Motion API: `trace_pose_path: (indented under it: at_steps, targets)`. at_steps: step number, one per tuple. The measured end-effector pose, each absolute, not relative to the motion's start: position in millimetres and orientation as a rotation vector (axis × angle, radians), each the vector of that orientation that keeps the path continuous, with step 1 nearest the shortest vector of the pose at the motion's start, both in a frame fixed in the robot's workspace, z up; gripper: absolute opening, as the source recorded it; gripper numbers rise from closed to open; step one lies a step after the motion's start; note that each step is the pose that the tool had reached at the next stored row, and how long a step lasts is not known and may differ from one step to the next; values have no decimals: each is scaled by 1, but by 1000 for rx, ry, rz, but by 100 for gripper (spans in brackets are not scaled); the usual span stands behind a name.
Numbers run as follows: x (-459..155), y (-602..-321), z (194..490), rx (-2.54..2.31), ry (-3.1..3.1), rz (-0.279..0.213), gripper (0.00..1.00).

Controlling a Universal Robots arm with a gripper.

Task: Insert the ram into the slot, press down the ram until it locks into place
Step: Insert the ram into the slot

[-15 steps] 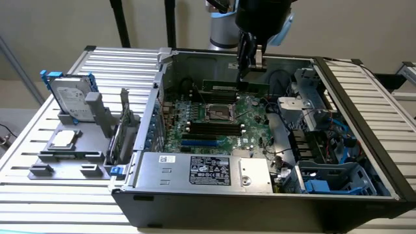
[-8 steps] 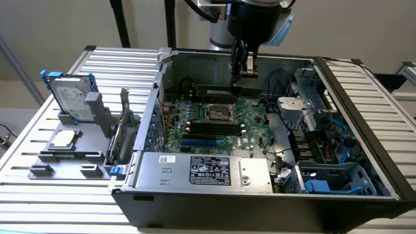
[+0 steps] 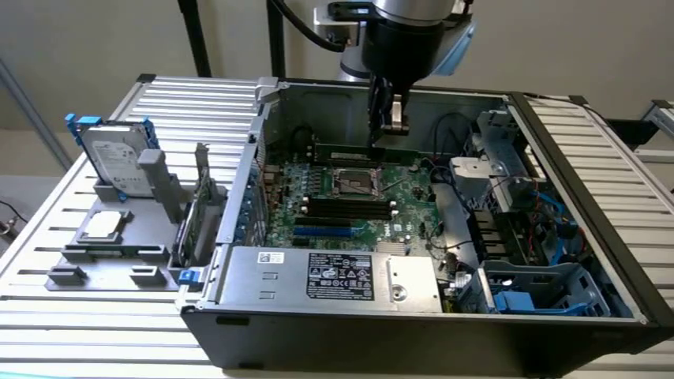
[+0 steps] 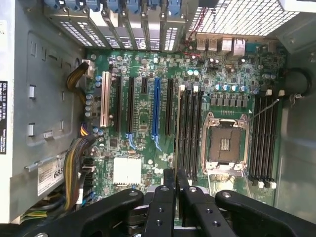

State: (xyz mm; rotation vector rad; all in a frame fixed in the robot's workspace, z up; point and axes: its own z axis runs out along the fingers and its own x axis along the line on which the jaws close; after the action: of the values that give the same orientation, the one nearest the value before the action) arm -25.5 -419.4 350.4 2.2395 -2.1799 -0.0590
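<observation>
- Slatted metal table (image 3: 106, 339) under a pale wall carries an open black computer case (image 3: 421, 335). The case's corner at the exterior view's right is cut off by the frame.
- Gripper (image 3: 387, 130) (image 4: 175, 174) hangs from the arm (image 3: 411, 31) over the case opening, fingers clenched. The wrist view leaves a thin dark slit between them, and what sits in it cannot be told.
- Ram (image 3: 353, 151) lies level and on edge just under the fingertips in the exterior view, pinched by its upper edge. The contact line itself is hard to make out. The ram hangs above the green board (image 3: 411, 185) (image 4: 143, 118), seated in nothing.
- Slots (image 3: 348, 207) (image 4: 190, 133): four parallel black ones beside the processor socket (image 3: 353, 180) (image 4: 224, 143), all unfilled. One end of the row is hidden behind the fingers in the wrist view.
- Second bank of sockets (image 4: 264, 138) lies across the processor socket.
- Power supply (image 3: 337, 276) label is too small to read.
- Hard drive (image 3: 116, 162) stands in a grey holder at the exterior view's left.
</observation>
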Motion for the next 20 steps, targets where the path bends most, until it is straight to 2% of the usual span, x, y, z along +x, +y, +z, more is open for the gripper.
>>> trace_pose_path:
  at_steps: [20]
  targets:
    - [-35,-412,314,2239,-2180,-59,13]
